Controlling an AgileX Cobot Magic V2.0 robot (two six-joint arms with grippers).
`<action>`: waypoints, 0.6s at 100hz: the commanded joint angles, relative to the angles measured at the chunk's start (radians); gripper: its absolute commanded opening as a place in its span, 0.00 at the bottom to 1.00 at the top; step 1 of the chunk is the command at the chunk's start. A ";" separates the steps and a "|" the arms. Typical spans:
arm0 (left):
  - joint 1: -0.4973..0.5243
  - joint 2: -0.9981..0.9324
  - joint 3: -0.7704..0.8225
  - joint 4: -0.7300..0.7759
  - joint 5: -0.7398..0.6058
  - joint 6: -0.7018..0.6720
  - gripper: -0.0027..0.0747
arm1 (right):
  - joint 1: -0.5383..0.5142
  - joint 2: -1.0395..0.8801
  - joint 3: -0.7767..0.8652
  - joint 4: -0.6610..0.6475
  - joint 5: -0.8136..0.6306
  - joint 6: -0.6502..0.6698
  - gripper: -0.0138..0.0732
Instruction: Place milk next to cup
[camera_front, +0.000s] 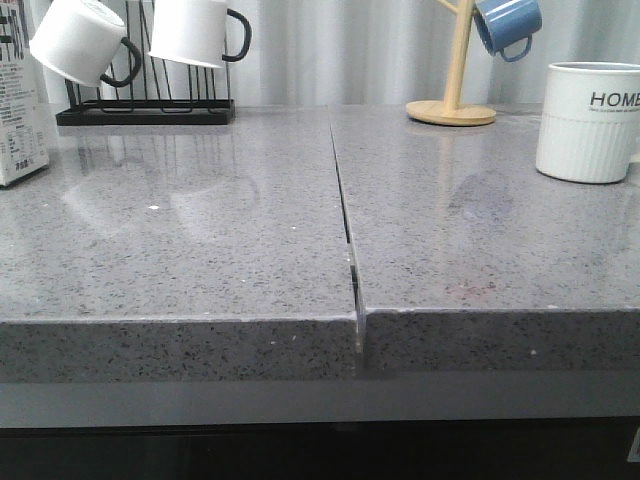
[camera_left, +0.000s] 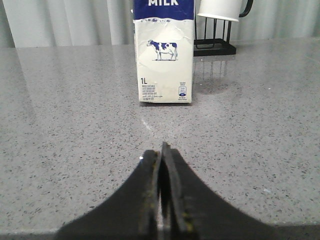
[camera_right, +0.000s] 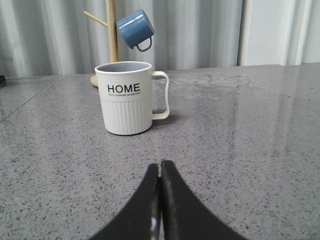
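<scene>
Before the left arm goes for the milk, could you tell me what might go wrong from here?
1. The milk is tall and narrow, so a push from the shut left tool could tip it; the tool must open first.
2. The milk and the cup sit at opposite ends of the table, with a seam between; dragging the carton could catch there.
3. The mugs on the rack hang close by the milk, so a high lift might knock them.

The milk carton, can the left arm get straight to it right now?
Probably yes. In the left wrist view the milk carton stands upright directly ahead of the left gripper, only bare countertop between. The jaws are shut, so they must open first.
</scene>
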 joint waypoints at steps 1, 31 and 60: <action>0.002 -0.033 0.041 -0.011 -0.079 0.000 0.01 | -0.006 -0.018 -0.019 -0.008 -0.087 -0.006 0.08; 0.002 -0.033 0.041 -0.011 -0.079 0.000 0.01 | -0.006 -0.018 -0.019 -0.008 -0.087 -0.006 0.08; 0.002 -0.033 0.041 -0.011 -0.079 0.000 0.01 | -0.006 -0.018 -0.019 -0.016 -0.091 -0.008 0.08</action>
